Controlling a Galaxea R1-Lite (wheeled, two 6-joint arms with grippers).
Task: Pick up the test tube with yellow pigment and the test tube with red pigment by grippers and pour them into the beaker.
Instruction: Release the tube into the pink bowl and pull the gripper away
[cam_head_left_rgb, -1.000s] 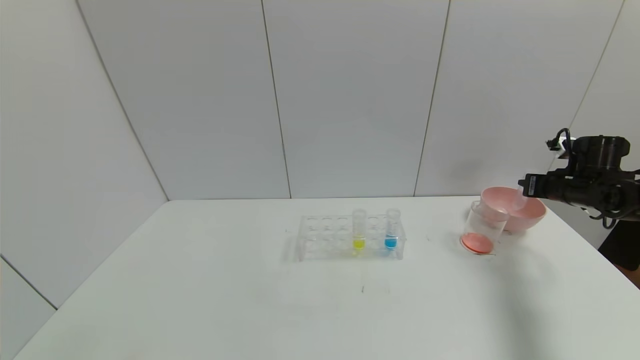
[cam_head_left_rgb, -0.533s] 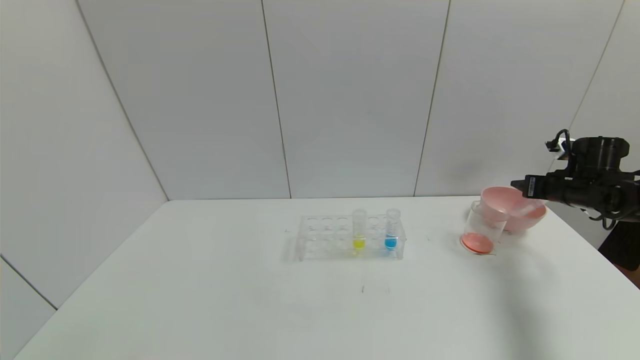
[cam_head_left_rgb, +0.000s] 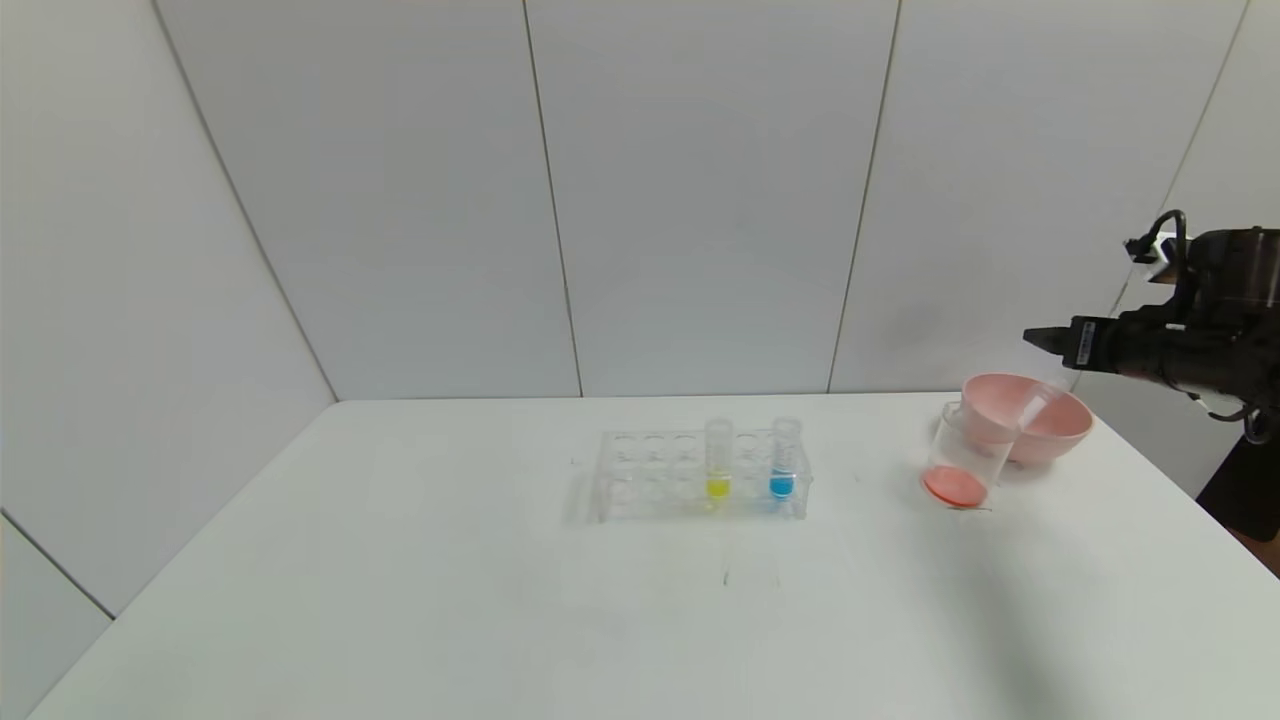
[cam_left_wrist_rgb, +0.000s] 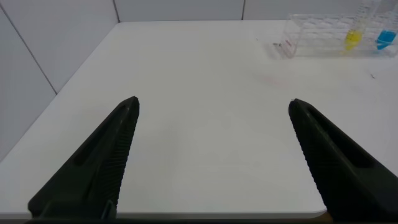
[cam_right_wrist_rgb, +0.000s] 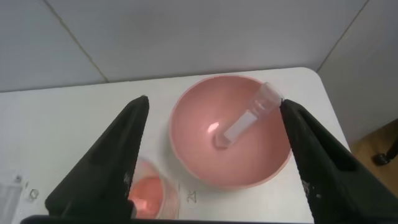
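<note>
The test tube with yellow pigment (cam_head_left_rgb: 717, 460) stands upright in a clear rack (cam_head_left_rgb: 650, 475) at the table's middle; it also shows in the left wrist view (cam_left_wrist_rgb: 353, 37). The beaker (cam_head_left_rgb: 960, 465) right of the rack holds orange-red liquid at its bottom; it also shows in the right wrist view (cam_right_wrist_rgb: 146, 193). A clear test tube (cam_right_wrist_rgb: 245, 124) with no liquid visible lies slanted inside the pink bowl (cam_right_wrist_rgb: 249, 165). My right gripper (cam_head_left_rgb: 1040, 338) hovers above the bowl, open and empty (cam_right_wrist_rgb: 214, 102). My left gripper (cam_left_wrist_rgb: 211, 109) is open and empty over the table's near left part, out of the head view.
A blue-tipped tube (cam_head_left_rgb: 783, 460) stands in the rack beside the yellow one. The pink bowl (cam_head_left_rgb: 1060, 425) sits just behind the beaker near the table's right edge. White wall panels close the back and the left.
My right gripper has risen and drawn back from the bowl. The clear tube it held over the bowl now lies inside the bowl, let go.
</note>
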